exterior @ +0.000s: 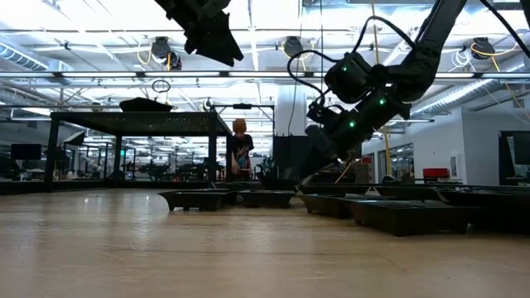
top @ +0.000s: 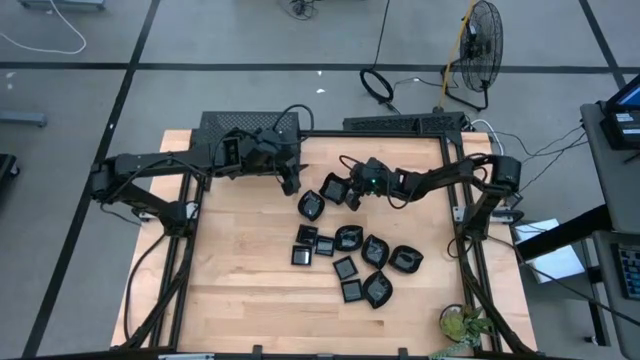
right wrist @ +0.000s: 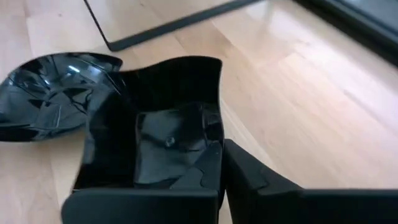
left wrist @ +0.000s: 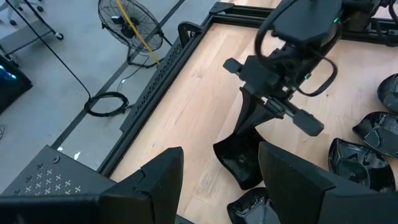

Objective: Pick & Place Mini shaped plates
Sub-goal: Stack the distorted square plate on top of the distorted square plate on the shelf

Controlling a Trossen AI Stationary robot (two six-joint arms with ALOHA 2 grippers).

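Observation:
Several small glossy black plates [top: 350,255] lie flat on the wooden table, mostly right of centre. My right gripper [top: 347,190] [right wrist: 221,177] reaches in from the right and is shut on a square plate [top: 334,187] [left wrist: 239,162]. A leaf-like plate [right wrist: 50,93] rests on the wood just beside it. My left gripper [top: 291,185] [left wrist: 221,149] hovers open above the table, just left of the held plate and in front of the black mesh rack [top: 250,128]. In the low view it hangs high [exterior: 211,37]. My right gripper pinches the square plate by one side wall [right wrist: 217,149], one finger on the hollow side and one finger [right wrist: 261,183] outside. The fingers slant down from the table's right. The plate hangs tilted below them [left wrist: 239,162]. Whether its lower corner touches the wood, I cannot tell.
The mesh rack [exterior: 141,122] stands on legs at the table's far left corner, with a dark dish shape on top [exterior: 146,104]. A black frame [top: 380,135] borders the table. A plant [top: 462,325] sits at the near right corner. A person [exterior: 240,153] stands far behind.

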